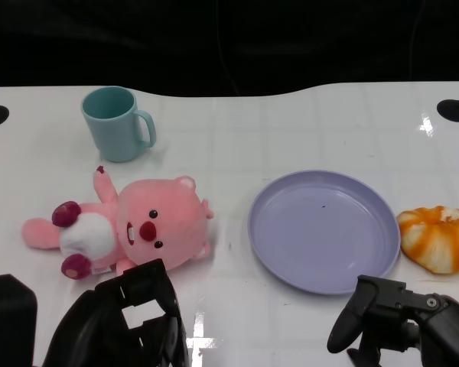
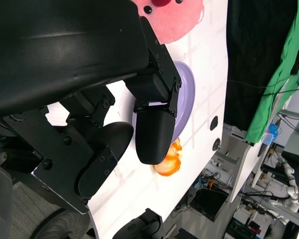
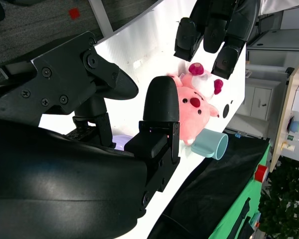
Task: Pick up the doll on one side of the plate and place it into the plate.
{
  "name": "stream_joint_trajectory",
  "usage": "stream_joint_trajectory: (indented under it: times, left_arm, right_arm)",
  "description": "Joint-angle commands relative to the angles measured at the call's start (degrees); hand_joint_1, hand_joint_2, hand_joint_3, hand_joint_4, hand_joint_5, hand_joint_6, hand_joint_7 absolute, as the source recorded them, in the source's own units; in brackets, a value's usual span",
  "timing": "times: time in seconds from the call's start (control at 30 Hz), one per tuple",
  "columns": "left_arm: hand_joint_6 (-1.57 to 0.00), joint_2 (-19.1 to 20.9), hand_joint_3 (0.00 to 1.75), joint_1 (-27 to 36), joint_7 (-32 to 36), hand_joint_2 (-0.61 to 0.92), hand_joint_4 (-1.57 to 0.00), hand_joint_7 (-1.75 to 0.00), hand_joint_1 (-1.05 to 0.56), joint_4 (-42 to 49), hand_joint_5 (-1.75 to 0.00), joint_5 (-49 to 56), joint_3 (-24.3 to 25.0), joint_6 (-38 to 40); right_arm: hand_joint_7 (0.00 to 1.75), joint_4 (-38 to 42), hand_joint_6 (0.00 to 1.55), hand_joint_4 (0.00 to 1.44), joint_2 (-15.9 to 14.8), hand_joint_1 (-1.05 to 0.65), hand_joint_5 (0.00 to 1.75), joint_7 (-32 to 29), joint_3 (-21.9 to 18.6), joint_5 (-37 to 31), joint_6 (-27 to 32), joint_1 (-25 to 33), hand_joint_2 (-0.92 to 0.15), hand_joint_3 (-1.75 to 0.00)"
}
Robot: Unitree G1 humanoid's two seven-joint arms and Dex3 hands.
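Observation:
A pink plush doll [image 1: 134,227] with a white belly lies on its back on the white table, left of the lilac plate [image 1: 323,229]. The plate holds nothing. My left hand [image 1: 126,321] hovers at the near edge just in front of the doll, fingers closed, holding nothing. My right hand [image 1: 402,321] is low at the near right, in front of the plate, slightly open. The right wrist view shows the doll [image 3: 192,112] beyond my own fingers [image 3: 159,107], with my left hand [image 3: 209,32] beside it. The left wrist view shows the plate [image 2: 183,102] past my fingers [image 2: 152,134].
A teal mug [image 1: 116,123] stands behind the doll at the back left. An orange and white pumpkin toy [image 1: 439,238] lies right of the plate, touching or nearly touching its rim. The table's far edge meets a black backdrop.

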Motion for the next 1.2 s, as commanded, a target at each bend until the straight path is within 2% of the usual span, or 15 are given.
stream_joint_trajectory:
  times: [0.03,0.9,0.97,1.03,1.07,1.2]
  left_arm:
    - [-0.81,0.55,1.61,-0.11,0.07,0.3,-0.97,-1.69,-0.1,0.22,-1.75,0.34,0.31,-0.32]
    - [-0.81,0.66,1.6,0.19,-0.33,0.3,-0.97,-1.67,-0.1,-0.05,-1.75,0.23,0.73,-0.94]
    - [-0.8,0.57,1.59,0.33,-1.09,0.31,-0.92,-1.64,-0.1,0.14,-1.75,0.49,0.82,-2.71]
    - [-0.8,0.01,1.46,0.29,-0.62,0.36,-0.87,-1.42,-0.14,0.01,-1.64,0.1,1.27,-3.38]
    - [-0.82,-0.26,1.4,0.25,-0.09,0.37,-0.85,-1.25,-0.16,-0.18,-1.55,-0.04,1.45,-3.38]
    - [-0.75,-0.94,1.32,-0.22,0.17,0.35,-0.75,-0.95,-0.2,-0.46,-1.36,-1.36,2.94,-3.67]
  right_arm:
    - [1.34,-0.15,0.58,0.64,-0.48,-0.11,1.66,-0.01,-0.69,0.53,0.29,0.01,-0.6,-1.04]
    - [1.35,-0.18,0.58,0.64,-0.68,-0.11,1.65,-0.05,-0.48,-0.12,-0.37,0.04,-0.58,-1.05]
    - [1.35,0.02,0.58,0.65,-0.62,-0.11,1.65,-0.04,-0.53,-0.04,-0.61,0.06,-0.58,-1.05]
    - [1.35,0.24,0.58,0.65,-0.63,-0.11,1.65,-0.05,-0.55,-0.14,-0.94,0.07,-0.58,-1.05]
    - [1.35,0.31,0.58,0.65,-0.65,-0.11,1.65,-0.06,-0.56,-0.2,-1.04,0.06,-0.58,-1.05]
    - [1.35,0.32,0.58,0.65,-0.59,-0.1,1.65,-0.05,-0.53,-0.12,-0.9,0.02,-0.57,-1.06]
